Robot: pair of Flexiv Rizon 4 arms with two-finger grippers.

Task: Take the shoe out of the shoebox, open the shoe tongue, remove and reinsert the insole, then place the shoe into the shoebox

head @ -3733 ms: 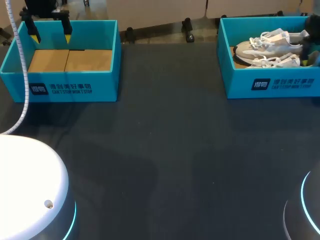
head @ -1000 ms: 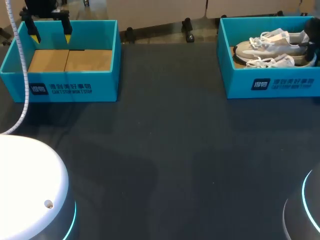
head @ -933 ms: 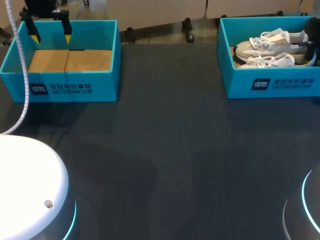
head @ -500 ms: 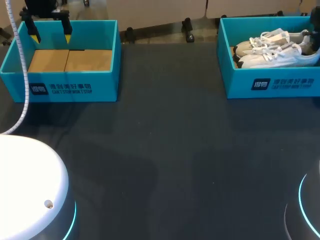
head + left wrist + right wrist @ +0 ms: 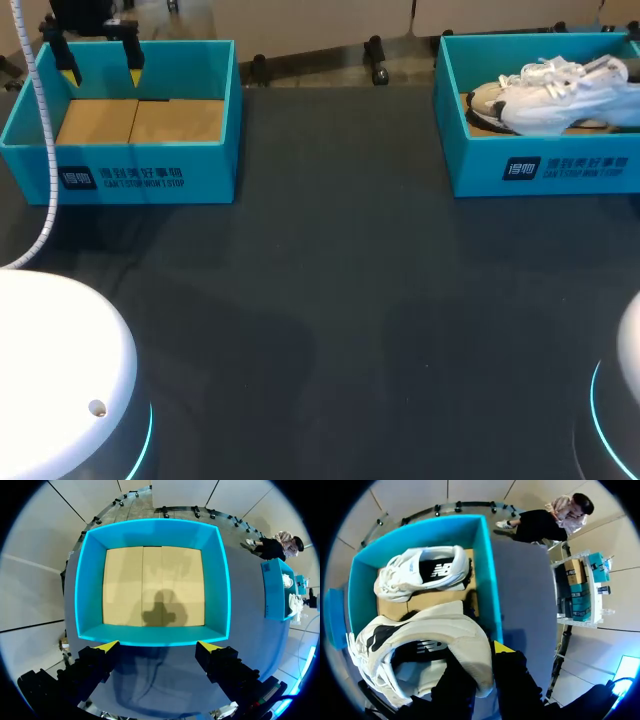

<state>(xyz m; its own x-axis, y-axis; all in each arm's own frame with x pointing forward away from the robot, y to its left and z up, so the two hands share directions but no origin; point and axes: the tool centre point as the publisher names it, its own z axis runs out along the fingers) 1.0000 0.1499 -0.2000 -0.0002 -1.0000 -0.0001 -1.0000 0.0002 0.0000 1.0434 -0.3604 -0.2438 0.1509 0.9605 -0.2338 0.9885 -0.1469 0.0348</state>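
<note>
A white shoe [image 5: 565,92] hangs tilted above the right teal shoebox [image 5: 540,168], its heel toward the view's right edge. In the right wrist view my right gripper [image 5: 482,666] is shut on the heel collar of this shoe [image 5: 432,645], one finger inside the opening and one outside with its yellow fingertip [image 5: 502,647] showing. A second white shoe [image 5: 420,572] lies on the cardboard floor of the box [image 5: 487,575]. My left gripper [image 5: 100,70] stands open over the near part of the empty left shoebox [image 5: 120,165], apart from it [image 5: 159,649].
The left shoebox [image 5: 90,580] holds only its cardboard floor. Dark tabletop [image 5: 330,300] stretches between and in front of the two boxes. White robot bases sit at the near left [image 5: 60,380] and near right corners.
My right gripper has closed on the near shoe's heel and lifted it up out of the box, toe hanging lower. The left arm has kept still.
</note>
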